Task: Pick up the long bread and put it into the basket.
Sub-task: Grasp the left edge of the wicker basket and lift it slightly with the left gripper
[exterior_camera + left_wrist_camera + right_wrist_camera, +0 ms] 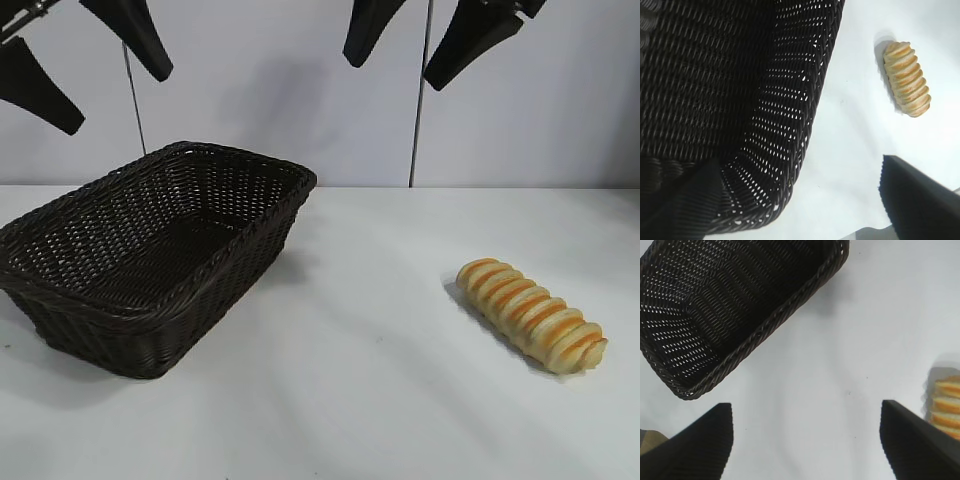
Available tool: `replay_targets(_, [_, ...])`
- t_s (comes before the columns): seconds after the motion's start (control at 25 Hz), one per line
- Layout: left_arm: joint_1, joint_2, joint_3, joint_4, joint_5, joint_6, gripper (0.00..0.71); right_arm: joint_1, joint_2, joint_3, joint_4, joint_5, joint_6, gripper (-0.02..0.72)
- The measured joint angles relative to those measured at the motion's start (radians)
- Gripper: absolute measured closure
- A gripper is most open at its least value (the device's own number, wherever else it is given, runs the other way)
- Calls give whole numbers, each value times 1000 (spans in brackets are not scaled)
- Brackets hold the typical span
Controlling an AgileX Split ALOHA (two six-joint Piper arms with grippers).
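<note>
- Exterior view is showing the white table (400,400) carrying everything, with both arms hanging high above its far edge.
- The basket (60,300), the biggest item, is sitting on the left side, holding nothing so far.
- The long bread (532,314) is lying on the right, well apart from the basket, its length running diagonally from far-left to near-right.
- The right gripper (432,40) is hovering above and behind the bread, fingers spread wide; the left gripper (90,60) is idling over the basket, fingers also apart.
- Judging from this, the right arm is best placed: it should be lowering over the loaf's middle, turning its fingers across the short width, and closing gently to avoid squashing it.
</note>
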Motion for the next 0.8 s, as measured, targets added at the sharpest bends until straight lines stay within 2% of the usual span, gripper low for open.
replay_targets(0.16, [0, -49, 98, 45, -64, -167, 86, 0, 0, 0, 0, 0, 0, 122])
replay_targets(0.48, [0, -58, 210, 168, -172, -572, 86, 0, 0, 0, 0, 0, 0, 122])
replay_targets(0.8, [0, -59, 247, 179, -246, -774, 86, 0, 0, 0, 0, 0, 0, 122])
